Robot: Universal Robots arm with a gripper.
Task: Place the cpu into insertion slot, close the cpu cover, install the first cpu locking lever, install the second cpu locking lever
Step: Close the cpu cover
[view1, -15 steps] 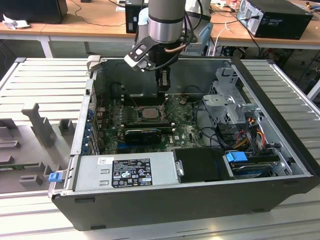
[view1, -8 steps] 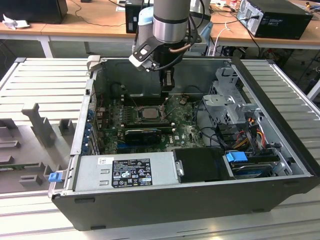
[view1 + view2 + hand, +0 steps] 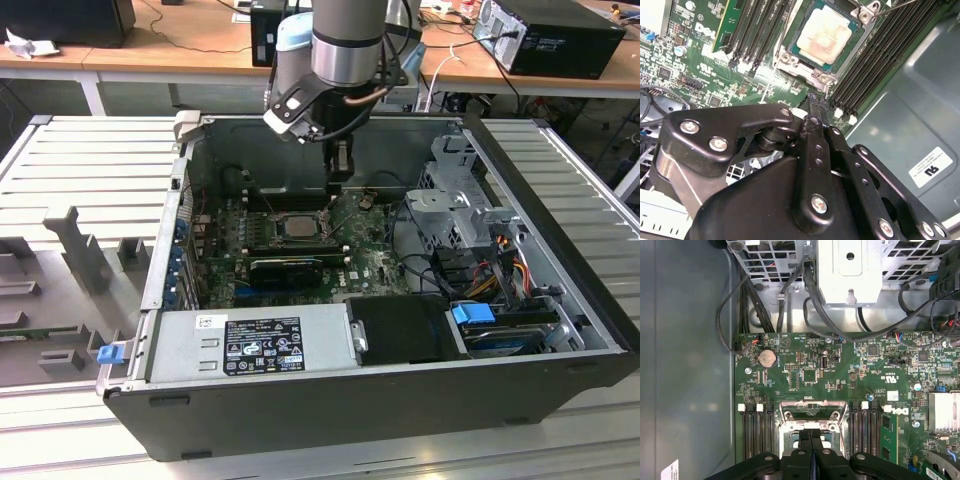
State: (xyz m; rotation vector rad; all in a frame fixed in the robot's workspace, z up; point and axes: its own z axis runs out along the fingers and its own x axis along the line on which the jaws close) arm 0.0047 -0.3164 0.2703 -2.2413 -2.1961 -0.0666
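Note:
The cpu [image 3: 297, 225] [image 3: 822, 31], a pale square chip, lies in the insertion slot [image 3: 276, 229] on the green board inside the open computer case. The silver cpu cover [image 3: 802, 66] lies flat around the chip, which shows through the cover's window. A thin wire lever [image 3: 784, 35] runs along one side of the socket. My gripper [image 3: 338, 186] [image 3: 816, 100] [image 3: 811, 439] hangs just off the socket's edge on the exterior view's right. Its black fingers are shut together, and I see nothing held between them. The fingertips stand close to a corner of the socket frame [image 3: 812, 411].
Long black memory slots [image 3: 875, 65] flank the socket on both sides. A memory module [image 3: 285, 268] and the power supply [image 3: 250, 340] lie nearer the case front. A metal drive cage [image 3: 450, 200] and black cables [image 3: 815, 300] stand at the exterior view's right.

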